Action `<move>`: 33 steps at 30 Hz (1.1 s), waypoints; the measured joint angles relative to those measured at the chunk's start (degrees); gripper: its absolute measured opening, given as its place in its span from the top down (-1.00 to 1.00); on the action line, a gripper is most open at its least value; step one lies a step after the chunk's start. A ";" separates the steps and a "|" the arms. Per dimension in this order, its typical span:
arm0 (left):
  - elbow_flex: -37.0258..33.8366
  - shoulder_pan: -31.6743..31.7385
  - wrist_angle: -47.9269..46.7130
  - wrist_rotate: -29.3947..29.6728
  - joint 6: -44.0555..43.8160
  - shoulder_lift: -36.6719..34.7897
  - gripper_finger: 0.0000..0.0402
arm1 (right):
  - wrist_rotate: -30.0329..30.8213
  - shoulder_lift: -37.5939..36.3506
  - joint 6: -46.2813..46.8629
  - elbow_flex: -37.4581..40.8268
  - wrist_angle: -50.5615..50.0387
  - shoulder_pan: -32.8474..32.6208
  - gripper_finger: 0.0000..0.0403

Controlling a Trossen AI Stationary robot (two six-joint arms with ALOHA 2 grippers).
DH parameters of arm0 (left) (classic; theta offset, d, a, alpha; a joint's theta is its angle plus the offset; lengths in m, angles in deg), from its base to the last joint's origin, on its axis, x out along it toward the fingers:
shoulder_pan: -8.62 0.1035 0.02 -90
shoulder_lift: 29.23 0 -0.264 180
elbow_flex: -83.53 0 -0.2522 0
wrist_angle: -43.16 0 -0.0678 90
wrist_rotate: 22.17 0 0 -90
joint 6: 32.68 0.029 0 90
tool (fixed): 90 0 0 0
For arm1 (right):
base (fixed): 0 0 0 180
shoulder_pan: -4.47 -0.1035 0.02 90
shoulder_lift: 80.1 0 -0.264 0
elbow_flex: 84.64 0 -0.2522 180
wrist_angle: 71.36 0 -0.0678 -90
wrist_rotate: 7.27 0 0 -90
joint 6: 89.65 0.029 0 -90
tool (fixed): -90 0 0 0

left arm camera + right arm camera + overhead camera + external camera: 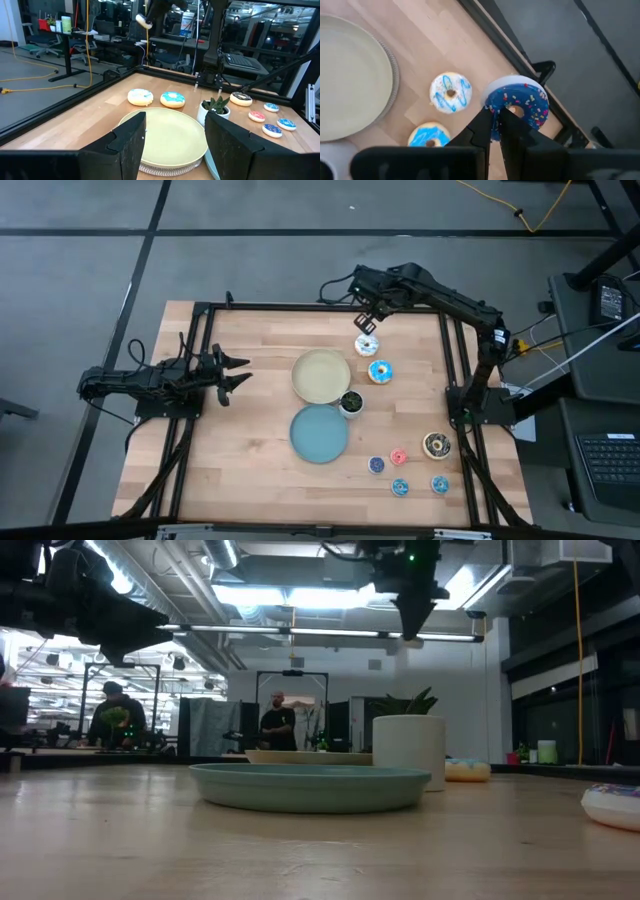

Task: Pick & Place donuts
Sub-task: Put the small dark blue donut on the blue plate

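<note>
High view: your right claw [366, 321] hangs at the desk's [250, 460] far edge, above the white-iced donut [367, 345]; bare wood lies along the left edge, where your left claw [232, 373] waits, fingers apart. Low view: the smooth blue plate [310, 785] fills the middle. Right wrist view: your claw is clamped on the sprinkled dark-blue donut [520, 105], held off the desk over its far edge.

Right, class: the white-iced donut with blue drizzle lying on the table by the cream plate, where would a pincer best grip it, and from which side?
Probably from straight above: the white-iced donut lies flat on the table, hole up. Grip across the ring wall, one finger in the hole and one outside, on the side away from the cream plate.
</note>
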 joint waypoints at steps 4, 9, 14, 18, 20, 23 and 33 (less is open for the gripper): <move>0.01 -0.01 -0.01 0.00 0.00 0.01 0.02 | -1.01 -0.04 4.10 -2.65 -3.77 -0.95 0.83; 0.02 -0.02 0.00 0.00 0.00 0.02 0.02 | -5.41 -0.01 7.07 -5.95 -4.25 -2.26 0.83; 0.00 0.00 0.00 0.00 0.00 0.02 0.02 | -6.59 -0.02 9.17 -8.91 -4.30 -4.19 0.83; 0.00 -0.02 0.00 0.00 0.00 0.02 0.02 | -9.57 -0.02 10.20 -10.48 -4.30 -5.41 0.83; 0.02 0.00 0.00 0.00 0.00 0.02 0.02 | -11.02 0.00 10.02 -10.83 -4.32 -6.05 0.83; 0.00 -0.01 0.00 0.00 0.00 0.02 0.02 | -11.48 0.00 8.64 -11.54 -4.33 -7.31 0.83; 0.01 0.00 -0.01 0.00 0.00 0.01 0.02 | -16.02 0.00 4.06 -14.82 -4.34 -12.99 0.83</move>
